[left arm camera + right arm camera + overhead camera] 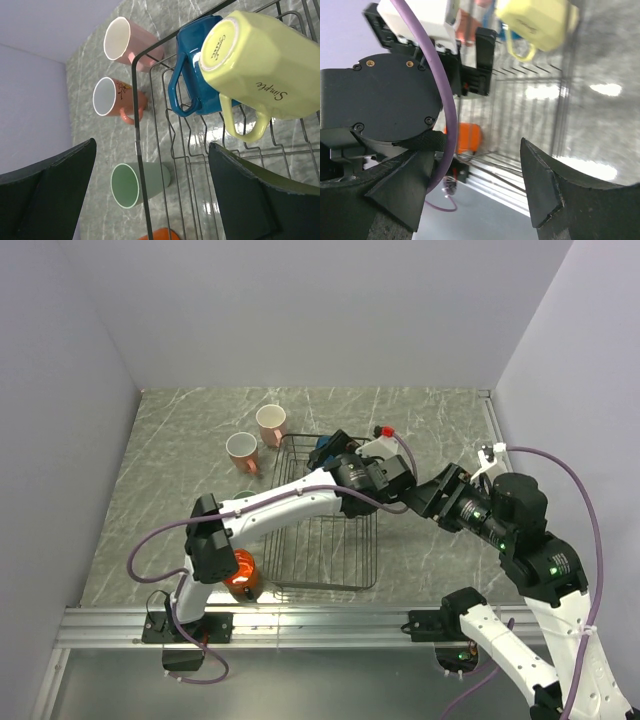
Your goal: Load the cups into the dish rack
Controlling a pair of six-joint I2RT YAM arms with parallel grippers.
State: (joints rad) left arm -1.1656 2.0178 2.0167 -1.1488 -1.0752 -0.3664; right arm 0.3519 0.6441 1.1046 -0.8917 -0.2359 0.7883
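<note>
1. The left gripper [152, 150] is hovering over the far end of the rectangular black thin-wire dish rack [330, 550]. Its jaws are standing wide apart, holding nothing.
2. The pale yellow handled mug [260, 65] is resting in that end of the rack, its base facing the wrist camera; the blue handled mug [200, 70] is sitting just beside it.
3. The right gripper [472, 147] is hanging by the rack's right side with its jaws parted and nothing between them.
4. One pink ceramic mug [130, 42] and a coral mug [117, 97] are standing upright on the grey marbled table [170, 470], outside the rack's far-left corner.
5. The mint green mug [137, 182] is sitting just beside the rack's left wall, and the bright orange mug [240, 575] is sitting near its near-left corner — both outside.
</note>
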